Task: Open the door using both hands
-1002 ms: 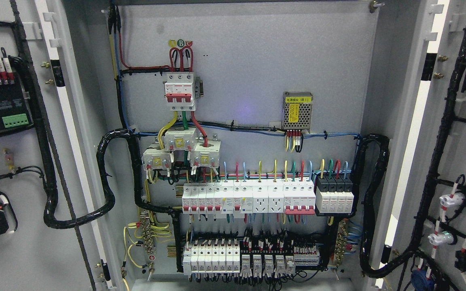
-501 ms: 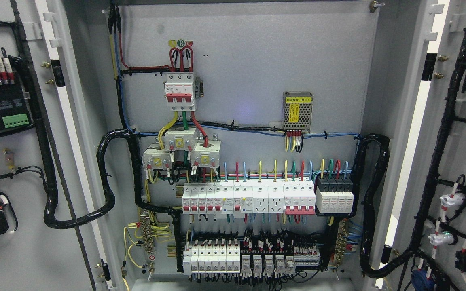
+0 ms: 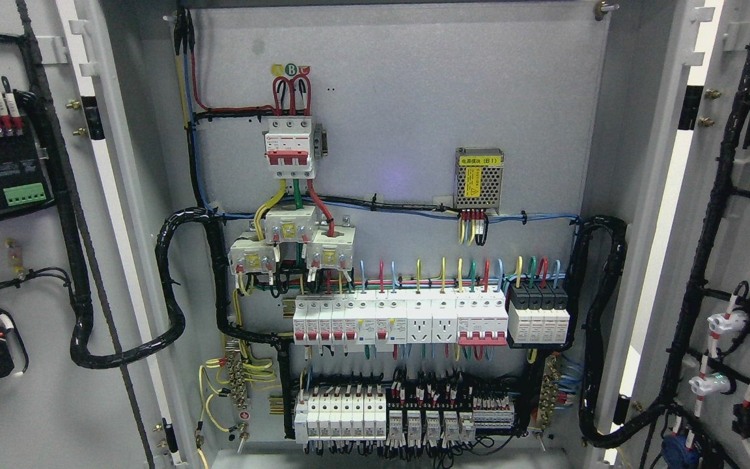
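The grey electrical cabinet stands with both doors swung wide. The left door (image 3: 30, 404) fills the picture's left edge, its inner face carrying black wire looms and a terminal block. The right door (image 3: 681, 215) fills the right edge, with black cable harness and white lamp fittings on its inner face. Between them the back panel (image 3: 414, 98) shows a red-and-white main breaker (image 3: 290, 146), a small power supply (image 3: 478, 178) and rows of white breakers (image 3: 401, 319). Neither of my hands nor any arm appears in the head view.
Thick black conduit loops (image 3: 170, 286) hang at the left hinge side and another loop (image 3: 599, 326) at the right hinge side. A lower row of breakers and relays (image 3: 407, 417) sits near the cabinet floor.
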You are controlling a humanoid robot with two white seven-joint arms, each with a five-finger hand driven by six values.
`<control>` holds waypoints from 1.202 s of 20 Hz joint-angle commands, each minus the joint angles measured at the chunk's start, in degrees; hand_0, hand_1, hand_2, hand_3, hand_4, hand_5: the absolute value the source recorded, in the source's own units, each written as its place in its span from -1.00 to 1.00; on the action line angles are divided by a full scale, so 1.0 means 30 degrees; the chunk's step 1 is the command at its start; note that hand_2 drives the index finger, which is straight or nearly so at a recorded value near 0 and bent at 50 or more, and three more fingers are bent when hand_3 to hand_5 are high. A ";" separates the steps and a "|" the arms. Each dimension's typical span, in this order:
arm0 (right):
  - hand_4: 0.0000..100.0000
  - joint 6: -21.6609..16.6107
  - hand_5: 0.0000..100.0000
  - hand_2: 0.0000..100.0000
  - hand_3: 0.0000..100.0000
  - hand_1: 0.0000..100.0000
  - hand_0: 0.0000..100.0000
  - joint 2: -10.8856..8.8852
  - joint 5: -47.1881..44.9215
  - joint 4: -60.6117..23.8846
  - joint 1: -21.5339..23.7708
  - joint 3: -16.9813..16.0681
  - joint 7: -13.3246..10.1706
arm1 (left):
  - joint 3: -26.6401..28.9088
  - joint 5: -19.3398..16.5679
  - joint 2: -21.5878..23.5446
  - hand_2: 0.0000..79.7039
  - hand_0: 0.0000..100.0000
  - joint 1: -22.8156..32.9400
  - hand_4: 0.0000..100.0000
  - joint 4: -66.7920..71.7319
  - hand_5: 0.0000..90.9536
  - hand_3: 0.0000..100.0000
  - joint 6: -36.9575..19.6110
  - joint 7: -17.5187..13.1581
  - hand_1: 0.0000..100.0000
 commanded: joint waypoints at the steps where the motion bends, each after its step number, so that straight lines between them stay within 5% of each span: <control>1: -1.00 0.0508 -1.00 -1.00 -1.00 -1.00 -1.00 0.0181 0.0319 0.0841 -0.0341 -0.1126 -0.1093 | -0.0213 0.0074 -0.0623 -1.00 -1.00 -0.0016 -0.94 0.0172 -1.00 -1.00 -0.0286 -0.0100 -1.00; 24: -1.00 0.0976 -1.00 -1.00 -1.00 -1.00 -1.00 0.0298 0.0260 0.0754 -0.0750 -0.1331 -0.1124 | -0.0213 0.0161 -0.0652 -1.00 -1.00 -0.0251 -0.94 0.0172 -1.00 -1.00 -0.0316 -0.0129 -1.00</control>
